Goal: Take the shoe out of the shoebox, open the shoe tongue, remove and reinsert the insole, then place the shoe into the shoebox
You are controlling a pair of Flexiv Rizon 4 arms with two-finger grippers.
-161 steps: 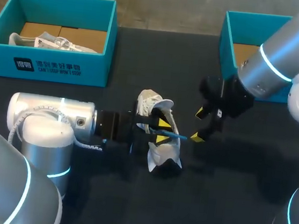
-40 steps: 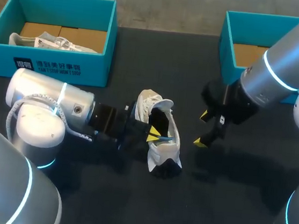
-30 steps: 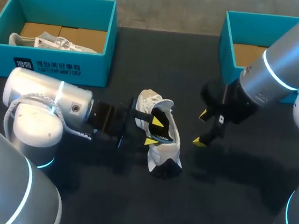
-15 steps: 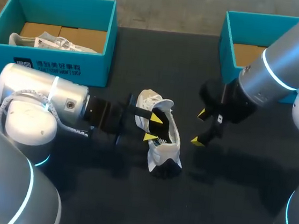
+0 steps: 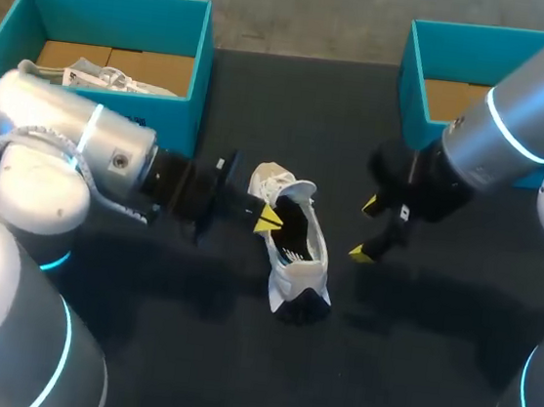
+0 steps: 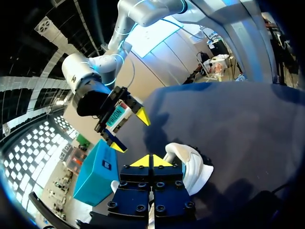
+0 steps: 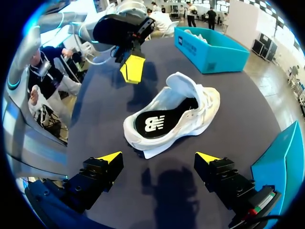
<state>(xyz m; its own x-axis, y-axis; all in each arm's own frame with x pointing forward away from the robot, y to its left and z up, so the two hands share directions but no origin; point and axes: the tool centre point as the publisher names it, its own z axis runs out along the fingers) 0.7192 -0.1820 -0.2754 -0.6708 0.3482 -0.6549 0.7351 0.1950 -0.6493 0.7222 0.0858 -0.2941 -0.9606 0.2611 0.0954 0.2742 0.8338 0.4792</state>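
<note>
A white shoe (image 5: 293, 250) lies on the dark table, its opening wide, with the black insole (image 7: 151, 123) flat inside it. My left gripper (image 5: 268, 220) hangs at the shoe's left rim by the raised tongue (image 5: 277, 179), its yellow tips pressed together on nothing. In the left wrist view the gripper (image 6: 152, 161) is shut just beside the shoe (image 6: 191, 166). My right gripper (image 5: 365, 230) stands open to the right of the shoe, clear of it. In the right wrist view its gripper (image 7: 158, 157) is open a short way from the shoe (image 7: 177, 114).
A teal shoebox (image 5: 85, 118) at the back left holds another white shoe (image 5: 75, 73). A second teal shoebox (image 5: 426, 79) stands at the back right, partly behind my right arm. Bare table lies in front of the shoe.
My left gripper has drawn back leftward out of the shoe's opening and closed its fingers. The shoe and my right arm have barely moved.
</note>
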